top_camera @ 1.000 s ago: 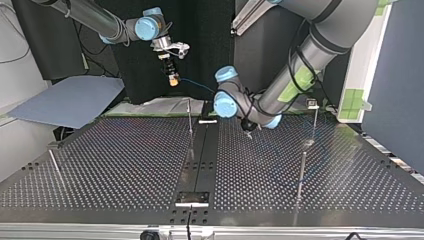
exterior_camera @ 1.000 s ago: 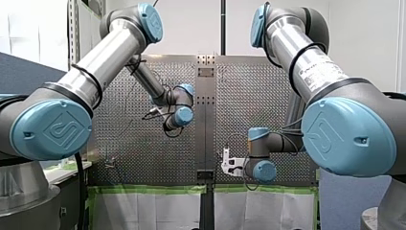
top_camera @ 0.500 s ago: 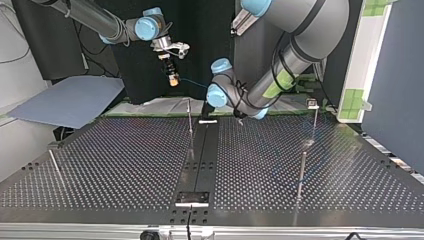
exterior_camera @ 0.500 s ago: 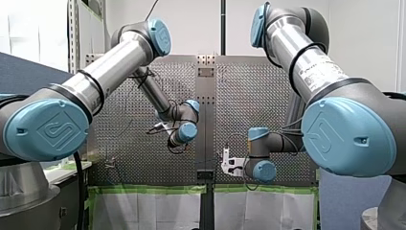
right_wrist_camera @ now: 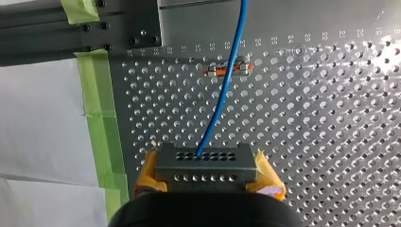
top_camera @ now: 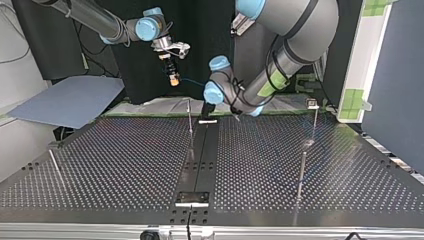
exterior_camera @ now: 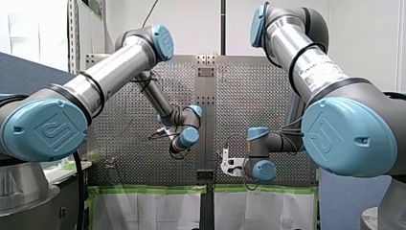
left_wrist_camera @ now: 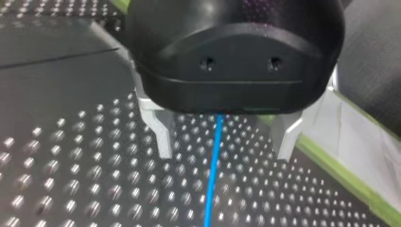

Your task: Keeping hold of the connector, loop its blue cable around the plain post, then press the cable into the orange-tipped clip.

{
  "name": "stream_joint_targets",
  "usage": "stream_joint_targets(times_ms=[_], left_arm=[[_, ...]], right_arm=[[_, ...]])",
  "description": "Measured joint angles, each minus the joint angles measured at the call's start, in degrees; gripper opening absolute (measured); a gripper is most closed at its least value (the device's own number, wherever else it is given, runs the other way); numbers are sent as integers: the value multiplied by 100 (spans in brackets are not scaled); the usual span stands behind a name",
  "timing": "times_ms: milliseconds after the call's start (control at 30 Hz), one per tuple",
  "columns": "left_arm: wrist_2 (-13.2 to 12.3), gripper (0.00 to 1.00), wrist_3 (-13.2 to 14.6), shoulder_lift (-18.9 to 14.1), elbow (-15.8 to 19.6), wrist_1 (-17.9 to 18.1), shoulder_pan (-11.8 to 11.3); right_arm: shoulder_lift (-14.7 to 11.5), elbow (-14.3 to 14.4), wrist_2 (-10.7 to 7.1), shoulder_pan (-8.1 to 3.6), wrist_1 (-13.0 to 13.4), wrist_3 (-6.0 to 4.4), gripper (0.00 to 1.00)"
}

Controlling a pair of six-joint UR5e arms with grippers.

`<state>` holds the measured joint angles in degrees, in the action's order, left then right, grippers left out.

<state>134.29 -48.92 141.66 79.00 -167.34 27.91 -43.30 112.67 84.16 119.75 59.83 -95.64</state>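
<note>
My right gripper (right_wrist_camera: 206, 174) is shut with its yellow pads (right_wrist_camera: 147, 171) on a grey metal connector (right_wrist_camera: 205, 161). The blue cable (right_wrist_camera: 222, 101) leaves the connector and runs ahead across the orange-tipped clip (right_wrist_camera: 212, 73). In the top view that gripper (top_camera: 173, 78) hangs above the table's far edge, and the cable (top_camera: 192, 83) runs towards my left arm. My left gripper (left_wrist_camera: 222, 142) is open just over the perforated table (left_wrist_camera: 71, 189). The cable (left_wrist_camera: 213, 184) passes between its metal fingers (left_wrist_camera: 158, 130) without being pinched. In the top view it (top_camera: 234, 116) is low near the far edge.
Thin upright posts stand on the table: one near the middle (top_camera: 190, 125), one at the top view's right (top_camera: 301, 172), and one with a small head behind it (top_camera: 313, 112). Green tape (right_wrist_camera: 101, 118) and white paper border the table. A blue-grey sheet (top_camera: 70, 100) lies at the far left.
My left arm has swung towards the table's far edge and the top view's left, dropping lower in the front view. My right arm and the connector have stayed put.
</note>
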Motion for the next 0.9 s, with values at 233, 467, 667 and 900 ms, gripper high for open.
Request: stream_joint_targets(times_ms=[233, 467, 667, 900], left_arm=[[-65, 100, -37, 185, -51, -124, 70], [-242, 100, -95, 258, -64, -280, 126], [-353, 100, -167, 387, -132, -434, 184], [-732, 100, -539, 532, -216, -675, 215]], right_arm=[[-1, -20, 12, 8, -17, 0, 0], [-1, -48, 1, 4, -65, 5, 0], [0, -119, -22, -26, -248, 16, 0], [0, -285, -48, -59, -614, 85, 0]])
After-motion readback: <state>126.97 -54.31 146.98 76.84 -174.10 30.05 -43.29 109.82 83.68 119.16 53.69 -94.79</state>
